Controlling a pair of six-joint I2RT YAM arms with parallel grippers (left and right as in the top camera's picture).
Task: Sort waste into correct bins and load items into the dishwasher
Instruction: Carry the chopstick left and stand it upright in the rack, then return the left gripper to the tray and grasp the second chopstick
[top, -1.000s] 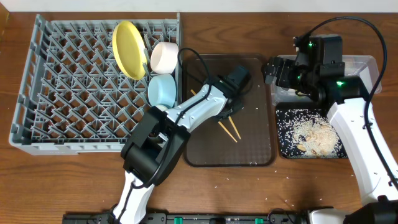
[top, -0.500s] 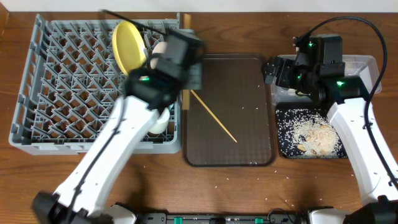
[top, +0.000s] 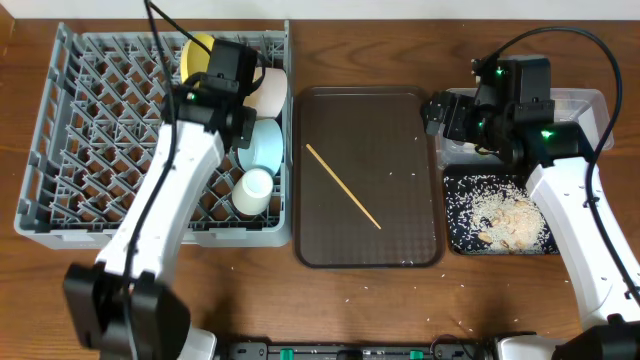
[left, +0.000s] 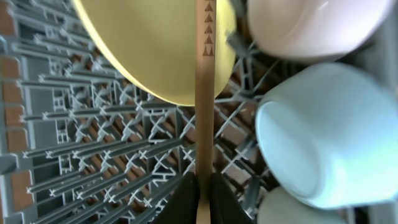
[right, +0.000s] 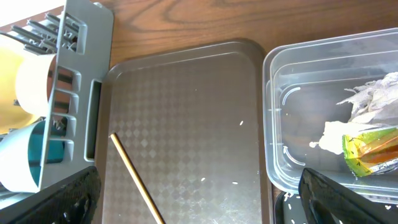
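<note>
My left gripper (left: 203, 198) is shut on one wooden chopstick (left: 204, 93) and holds it over the grey dish rack (top: 90, 130), in front of the yellow plate (left: 149, 50). In the rack stand the white bowl (top: 272, 90), the light blue bowl (top: 266, 145) and the small white cup (top: 252, 190). The second chopstick (top: 342, 186) lies on the brown tray (top: 400, 230). My right gripper (right: 199, 193) is open and empty above the tray's right side. The clear tub (right: 292, 124) holds the napkin (right: 367, 99) and the wrapper (right: 367, 152). The black tray (top: 455, 235) holds rice and scraps (top: 505, 220).
Loose rice grains lie on the brown tray (right: 186, 124) and on the wooden table in front of it (top: 400, 290). The rack's right wall (right: 81, 93) borders the brown tray.
My left arm swung from the brown tray to the dish rack, carrying one chopstick. The other chopstick stays on the tray. The right arm has not moved.
</note>
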